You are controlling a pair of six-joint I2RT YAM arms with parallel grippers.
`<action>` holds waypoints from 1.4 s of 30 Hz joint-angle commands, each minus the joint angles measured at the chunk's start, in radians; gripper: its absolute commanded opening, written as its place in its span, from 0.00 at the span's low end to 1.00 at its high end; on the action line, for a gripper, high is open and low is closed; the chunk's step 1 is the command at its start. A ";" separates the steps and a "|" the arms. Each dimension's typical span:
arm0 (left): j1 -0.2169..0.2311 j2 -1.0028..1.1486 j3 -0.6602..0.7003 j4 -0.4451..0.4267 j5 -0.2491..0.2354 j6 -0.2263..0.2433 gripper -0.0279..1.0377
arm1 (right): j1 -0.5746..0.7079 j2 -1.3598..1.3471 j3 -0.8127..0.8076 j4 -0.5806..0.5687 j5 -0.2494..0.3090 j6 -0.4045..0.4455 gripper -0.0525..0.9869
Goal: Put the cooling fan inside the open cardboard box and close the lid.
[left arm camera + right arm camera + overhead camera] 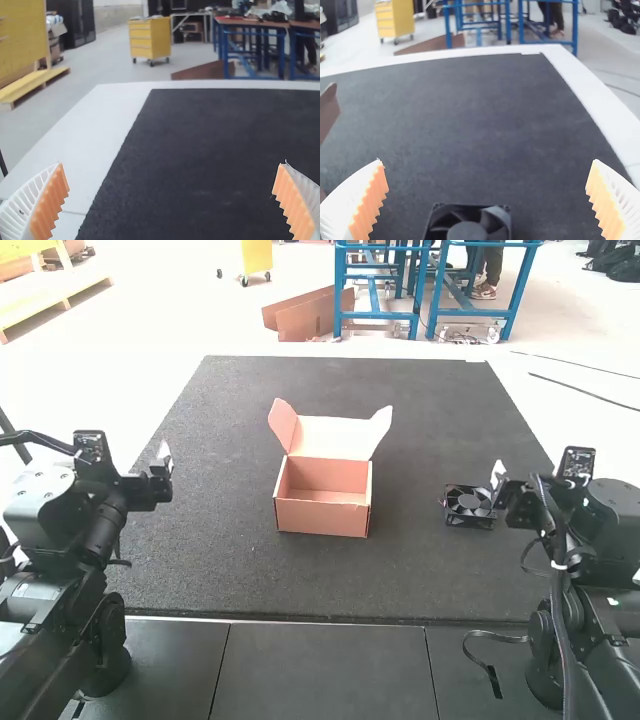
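High view: open cardboard box (322, 502) mid-frame, lid up; cooling fan (469, 507) right of it, apart.
Right gripper (486, 170) spread wide just right of fan; left gripper (170, 167) spread wide over mat (200, 540) left edge.

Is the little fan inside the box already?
No, the cooling fan sits on the black mat, apart from the open cardboard box.
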 commanded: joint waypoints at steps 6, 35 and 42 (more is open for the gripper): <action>0.005 -0.014 -0.006 0.126 0.026 -0.009 0.93 | 0.003 -0.006 -0.001 0.194 0.053 0.024 0.93; 0.007 0.732 0.835 -0.409 0.020 -0.017 0.93 | 0.005 0.993 0.970 -0.427 0.004 0.138 0.93; 0.010 0.853 0.942 -0.555 0.062 -0.018 0.93 | 0.012 1.062 1.117 -0.605 -0.023 0.101 0.92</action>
